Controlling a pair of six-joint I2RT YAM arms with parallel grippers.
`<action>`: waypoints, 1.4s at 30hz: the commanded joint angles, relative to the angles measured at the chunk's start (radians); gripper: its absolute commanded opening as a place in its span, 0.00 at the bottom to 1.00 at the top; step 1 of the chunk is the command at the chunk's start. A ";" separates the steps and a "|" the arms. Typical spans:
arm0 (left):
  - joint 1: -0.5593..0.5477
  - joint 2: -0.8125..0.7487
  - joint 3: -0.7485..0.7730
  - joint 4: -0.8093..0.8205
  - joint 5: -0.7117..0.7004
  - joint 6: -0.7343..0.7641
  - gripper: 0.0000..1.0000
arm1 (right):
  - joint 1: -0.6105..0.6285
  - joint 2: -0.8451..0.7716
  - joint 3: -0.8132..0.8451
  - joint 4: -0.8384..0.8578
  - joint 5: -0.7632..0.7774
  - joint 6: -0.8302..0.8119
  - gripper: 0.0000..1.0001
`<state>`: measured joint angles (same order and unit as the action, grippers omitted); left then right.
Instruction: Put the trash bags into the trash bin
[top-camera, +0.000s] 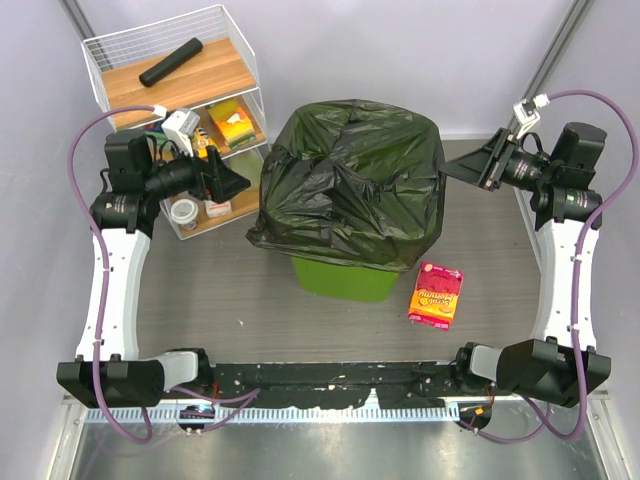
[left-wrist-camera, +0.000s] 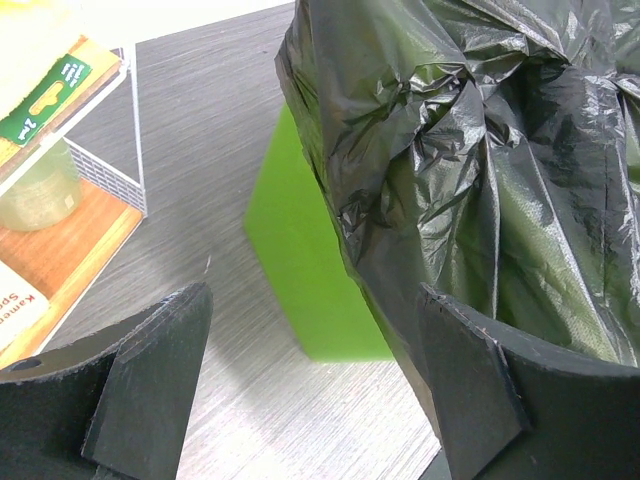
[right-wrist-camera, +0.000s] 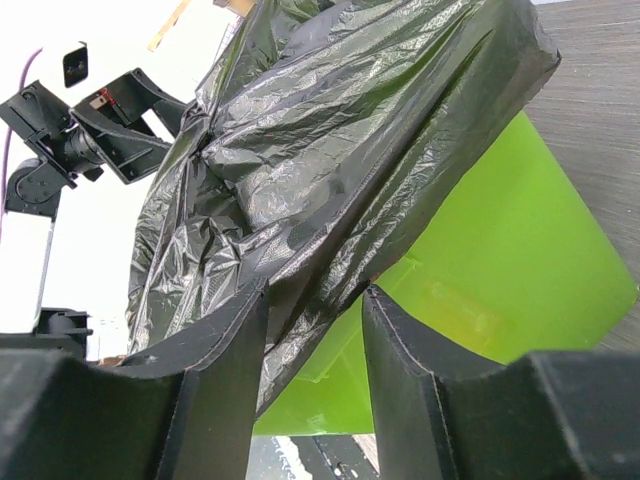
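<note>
Right gripper fills the bottom of its wrist view, fingers partly parted with a clear gap. A hanging fold of the trash bag runs down to that gap. It looks lined up to pinch the hem, but no clamp is visible, so nothing counts as held.

Left gripper has its fingers spread wide and empty. It sits beside the bag's left side, its right finger close to the plastic; contact can't be told. Likely staged to catch the opposite edge.

Bag is draped over the trash bin at desk centre. It covers the rim and spills down the outside, and only the lower green front shows. The middle appears to sag into the opening. Judgement: bag is on the bin, not seated in it, and the skirt needs tucking or pushing down.

Both arms flank the bin, one per side, which suits a floppy sheet wider than the bin.

Wire shelf stands back left and a sponge packet lies right of the bin, both uninvolved.
</note>
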<state>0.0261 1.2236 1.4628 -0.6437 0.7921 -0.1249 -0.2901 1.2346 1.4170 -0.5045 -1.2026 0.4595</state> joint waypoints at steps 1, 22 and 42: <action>0.003 -0.013 0.002 0.047 0.035 -0.007 0.86 | 0.017 -0.024 -0.006 0.032 -0.008 -0.016 0.48; 0.005 -0.038 -0.051 0.073 0.062 0.007 0.86 | 0.065 -0.024 -0.018 -0.014 0.000 -0.081 0.15; -0.011 -0.110 -0.219 0.104 0.341 0.037 0.85 | 0.043 0.002 0.063 -0.066 -0.020 -0.114 0.01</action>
<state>0.0204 1.1660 1.2514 -0.5419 1.0641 -0.1371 -0.2401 1.2270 1.4307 -0.5606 -1.1992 0.3641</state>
